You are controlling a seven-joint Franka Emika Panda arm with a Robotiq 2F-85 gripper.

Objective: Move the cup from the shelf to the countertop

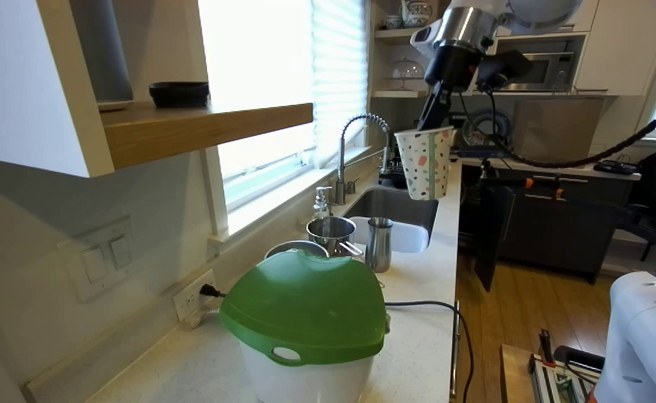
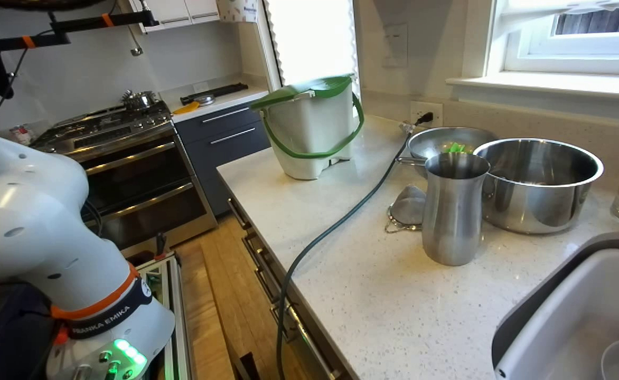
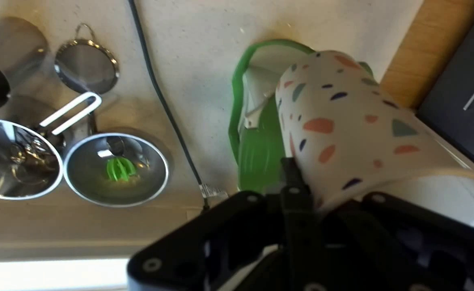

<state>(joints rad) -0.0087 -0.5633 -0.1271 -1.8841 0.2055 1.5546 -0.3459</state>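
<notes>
Wrist view: one finger [image 3: 293,173] outside cup [image 3: 354,121], nr rim; other prob inside, hidden. Gripper [image 1: 426,126] clenched on cup wall. Cup mid-air, approx upright, off shelf [image 1: 210,130], not yet on counter [image 2: 362,301]. Step in hand, prob: lowering. Best spot IMO: bare patch btwn cord [image 3: 146,56] & sink [image 1: 389,204], away from bin [image 2: 312,129]. Descend slow, base level; thin wall may buckle, so no extra squeeze. Let go only w/ base flat, then draw finger straight up, no sideways drag.
</notes>
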